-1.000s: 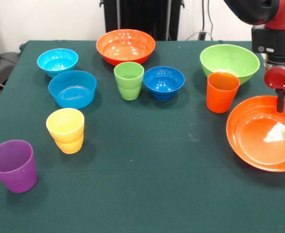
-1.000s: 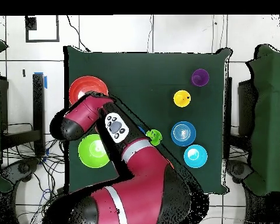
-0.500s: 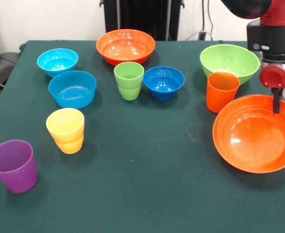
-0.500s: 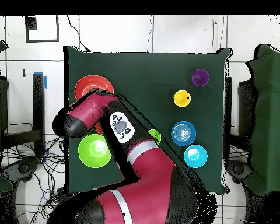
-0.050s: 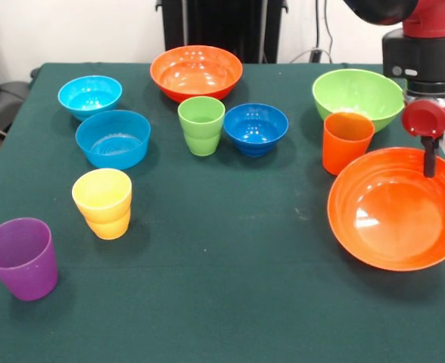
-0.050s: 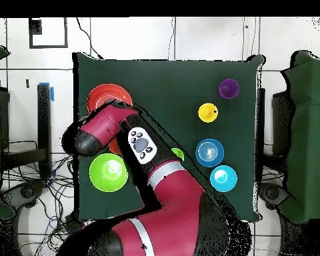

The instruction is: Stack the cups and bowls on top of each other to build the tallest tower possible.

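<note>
My gripper (image 5: 430, 162) is shut on the far rim of a large orange bowl (image 5: 393, 215) at the right, and one dark finger shows inside the rim. The bowl tilts toward the camera. Just behind it stand the orange cup (image 5: 346, 142) and the lime green bowl (image 5: 357, 97). A second orange bowl (image 5: 196, 72) sits at the back, with the green cup (image 5: 201, 125) and the dark blue bowl (image 5: 256, 127) in front of it. Two light blue bowls (image 5: 90, 94) (image 5: 113, 138), the yellow cup (image 5: 102, 203) and the purple cup (image 5: 20, 258) are on the left.
In the overhead view the arm (image 6: 143, 173) covers the gripper and the table's middle. Beside it show the held orange bowl (image 6: 106, 97) and the lime green bowl (image 6: 108, 172). The green tablecloth (image 5: 230, 302) reaches the front edge.
The gripper has carried the large orange bowl a little way leftward. Nothing else has moved.
</note>
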Tool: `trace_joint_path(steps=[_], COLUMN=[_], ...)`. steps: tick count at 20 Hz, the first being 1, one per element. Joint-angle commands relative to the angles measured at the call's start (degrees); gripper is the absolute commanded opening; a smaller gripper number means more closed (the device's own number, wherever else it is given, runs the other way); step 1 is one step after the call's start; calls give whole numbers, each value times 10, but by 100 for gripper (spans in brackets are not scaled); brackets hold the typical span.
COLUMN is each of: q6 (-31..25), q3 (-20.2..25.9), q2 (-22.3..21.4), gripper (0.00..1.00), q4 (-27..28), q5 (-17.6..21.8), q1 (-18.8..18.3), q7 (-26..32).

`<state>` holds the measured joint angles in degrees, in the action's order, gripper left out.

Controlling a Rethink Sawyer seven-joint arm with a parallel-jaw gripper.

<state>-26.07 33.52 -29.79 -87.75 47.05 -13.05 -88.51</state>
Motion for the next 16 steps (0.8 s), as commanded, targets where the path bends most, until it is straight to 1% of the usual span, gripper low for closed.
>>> trace_joint_path(steps=[1, 8, 16], q6=[-19, -17, -17], q3=[19, 39, 58], q2=[23, 52, 65], gripper=[0, 0, 0], q4=[41, 58, 69], q5=[33, 36, 40], q1=[-20, -49, -67], q7=[98, 130, 140])
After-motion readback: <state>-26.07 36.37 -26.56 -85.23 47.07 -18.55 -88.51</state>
